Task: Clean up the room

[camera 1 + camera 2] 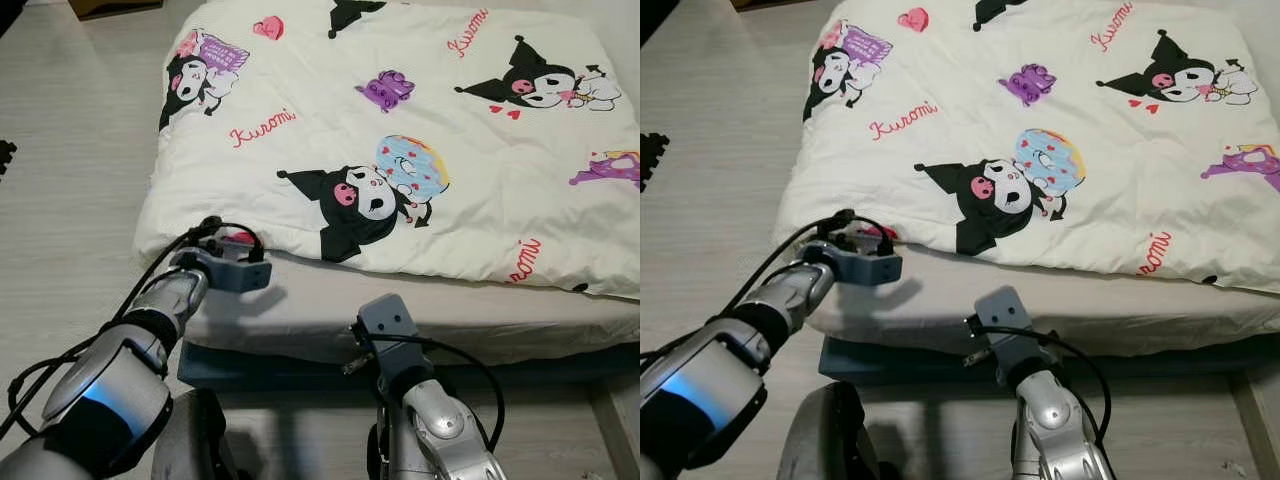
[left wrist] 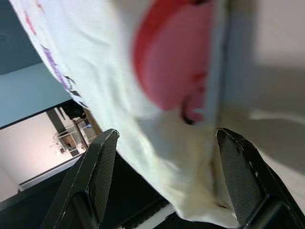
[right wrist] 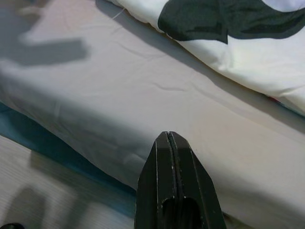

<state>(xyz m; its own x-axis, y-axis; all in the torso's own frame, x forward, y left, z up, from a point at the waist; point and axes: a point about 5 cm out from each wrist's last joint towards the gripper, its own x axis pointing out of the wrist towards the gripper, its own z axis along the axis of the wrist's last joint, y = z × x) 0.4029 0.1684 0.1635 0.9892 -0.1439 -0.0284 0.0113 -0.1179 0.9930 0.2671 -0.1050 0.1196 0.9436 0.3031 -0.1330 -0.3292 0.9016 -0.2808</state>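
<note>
A white comforter (image 1: 400, 120) printed with black cartoon figures and red lettering lies over a mattress (image 1: 450, 310) in a pale grey sheet. My left gripper (image 2: 167, 136) is at the comforter's front left corner (image 1: 215, 235). It is open, and the corner's fabric with a pink and red print (image 2: 171, 62) lies in the gap between its fingers (image 2: 102, 167). My right gripper (image 3: 167, 136) is shut on nothing, pointing at the bare sheet along the mattress's front edge, below the comforter's hem.
The mattress rests on a blue base (image 1: 260, 365) above a pale wood floor (image 1: 70, 200). A dark object (image 1: 5, 155) lies on the floor at the far left, and a brown box (image 1: 110, 8) sits at the top left.
</note>
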